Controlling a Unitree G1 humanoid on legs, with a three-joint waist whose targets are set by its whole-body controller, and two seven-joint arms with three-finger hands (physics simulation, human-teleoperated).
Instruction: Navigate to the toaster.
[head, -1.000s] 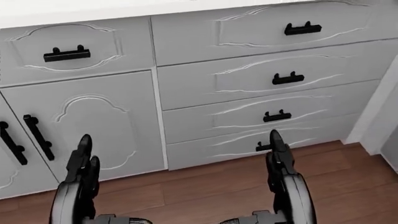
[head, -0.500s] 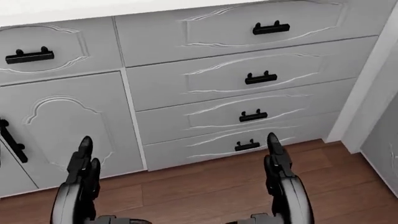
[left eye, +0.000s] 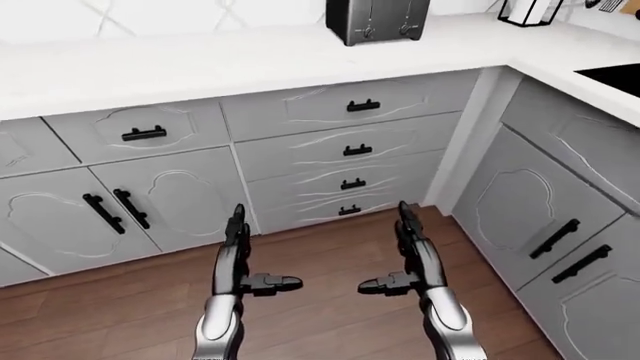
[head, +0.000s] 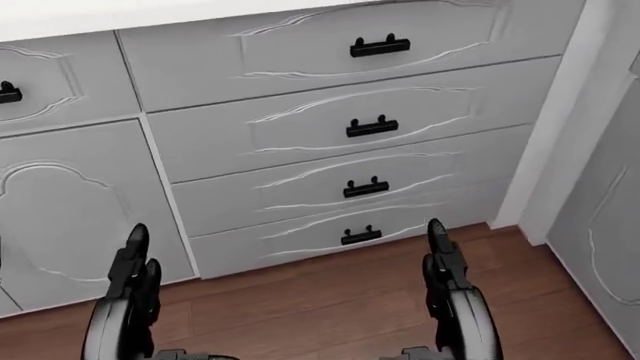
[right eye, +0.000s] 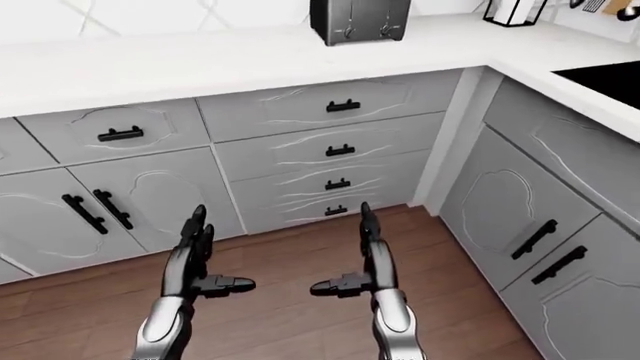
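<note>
While both hands hang released, the left hand (left eye: 236, 259) and right hand (left eye: 412, 255) hold nothing. Up top in the left-eye view, the toaster (left eye: 377, 20) stands on the white counter (left eye: 200, 64) above a closed drawer stack (left eye: 352, 161)

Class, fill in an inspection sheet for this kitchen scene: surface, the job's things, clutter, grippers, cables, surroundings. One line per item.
Surface: white countertop running along the top of the left-eye view and turning a corner at the right.
Job's things: dark metallic two-slot toaster standing on the countertop at the top, above the stack of four grey drawers.
Clutter: black wire rack at top right, contents too cropped to tell.
Grippers: left hand and right hand, both empty with fingers extended, above the brown wood floor.
Cables: nothing seen.
Surroundings: grey cabinet doors with black handles; black inset in the right counter, possibly a stove or sink.
</note>
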